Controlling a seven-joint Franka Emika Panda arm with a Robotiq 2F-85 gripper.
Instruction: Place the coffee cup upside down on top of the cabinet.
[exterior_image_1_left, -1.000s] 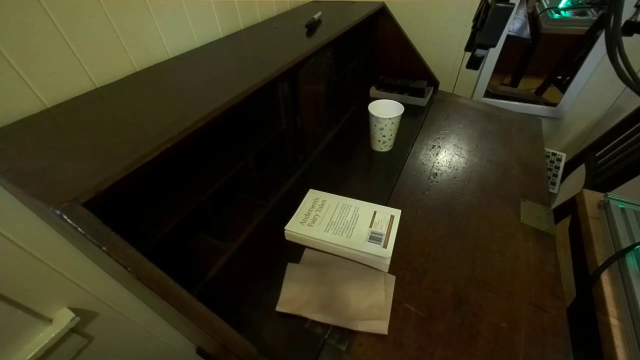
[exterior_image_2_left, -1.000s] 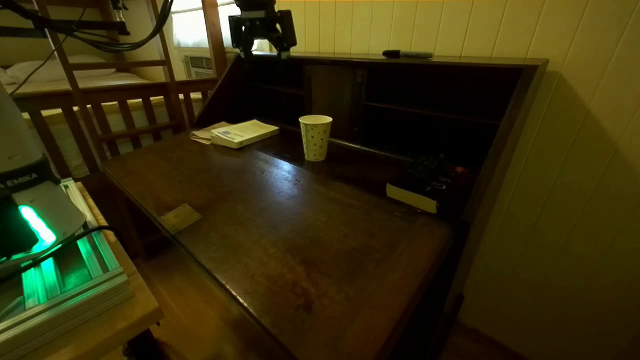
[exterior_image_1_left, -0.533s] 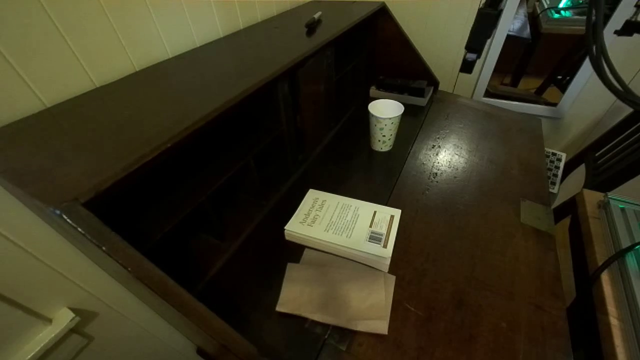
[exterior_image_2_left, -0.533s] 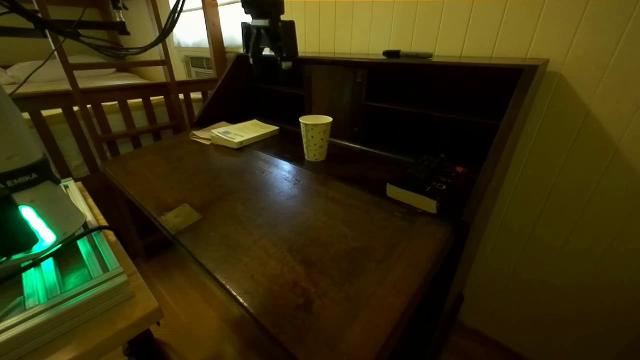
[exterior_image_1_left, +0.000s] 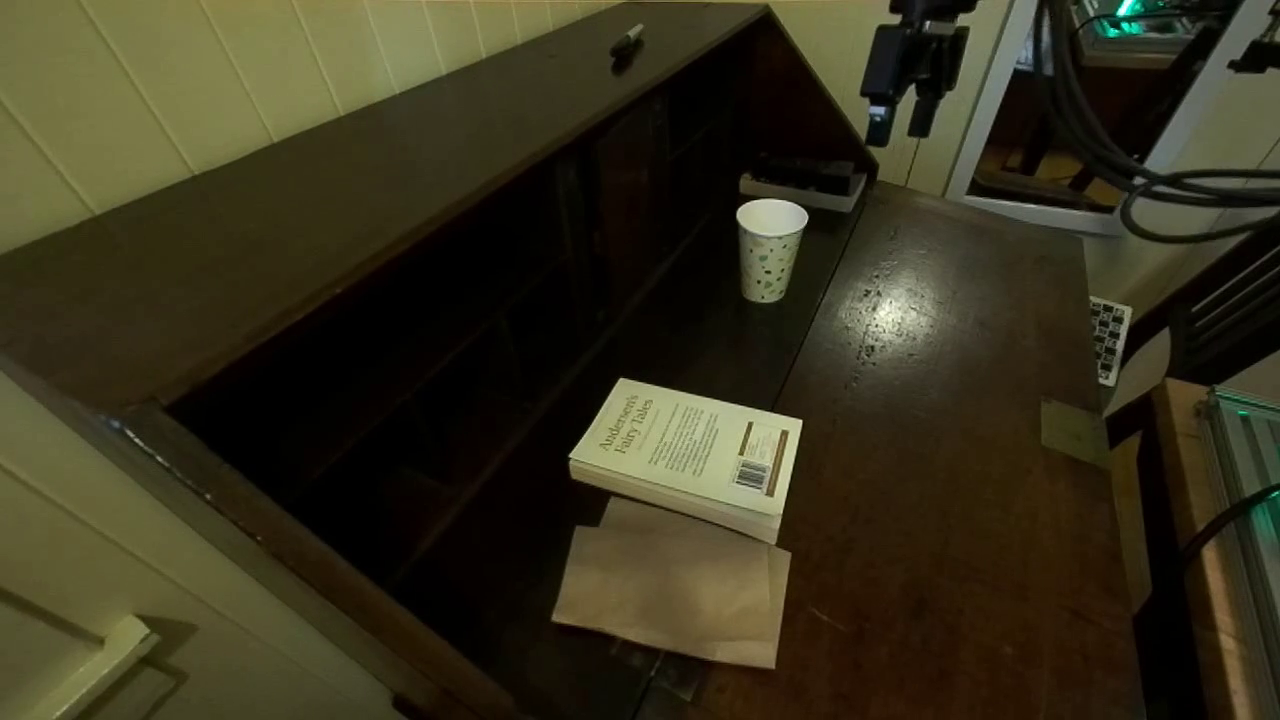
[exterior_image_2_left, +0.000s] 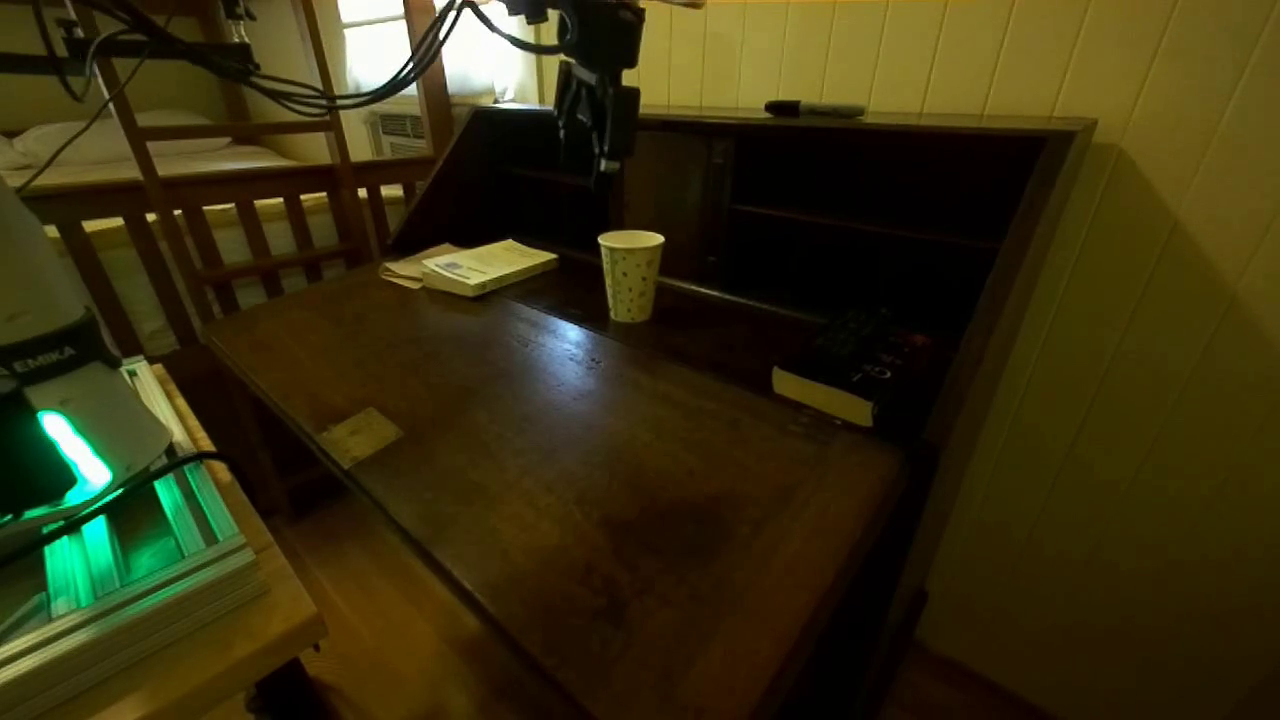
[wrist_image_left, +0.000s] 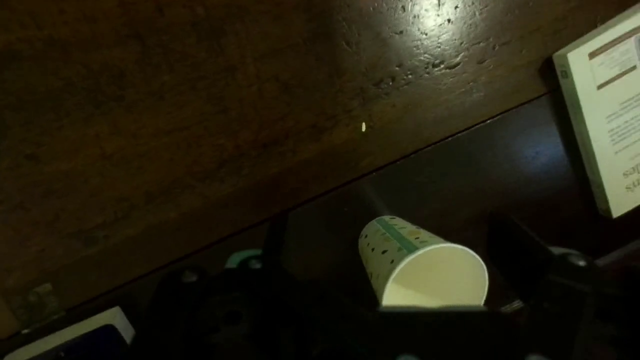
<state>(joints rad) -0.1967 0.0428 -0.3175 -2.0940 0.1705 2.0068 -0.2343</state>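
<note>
The coffee cup, white and speckled, stands upright, mouth up, on the dark desk surface in front of the cubbies in both exterior views (exterior_image_1_left: 768, 255) (exterior_image_2_left: 631, 280). In the wrist view the cup (wrist_image_left: 400, 245) shows its open mouth, partly covered by the dark gripper body. The cabinet is dark wood with open cubbies and a flat narrow top (exterior_image_1_left: 330, 190); its top edge (exterior_image_2_left: 950, 123) also shows. My gripper is open and empty in both exterior views (exterior_image_1_left: 902, 128) (exterior_image_2_left: 590, 155), apart from the cup and higher than it. In the wrist view its fingers (wrist_image_left: 390, 230) stand either side of the cup.
A black marker (exterior_image_1_left: 627, 42) lies on the cabinet top. A white paperback (exterior_image_1_left: 690, 455) and brown paper (exterior_image_1_left: 670, 600) lie on the desk to one side of the cup. A dark thick book (exterior_image_2_left: 840, 385) lies at the opposite end. Cables (exterior_image_2_left: 330, 90) hang by the arm.
My gripper has come down and over toward the desk and cup, and its wrist has turned. The hanging cables moved along. The cup, books and marker have not moved.
</note>
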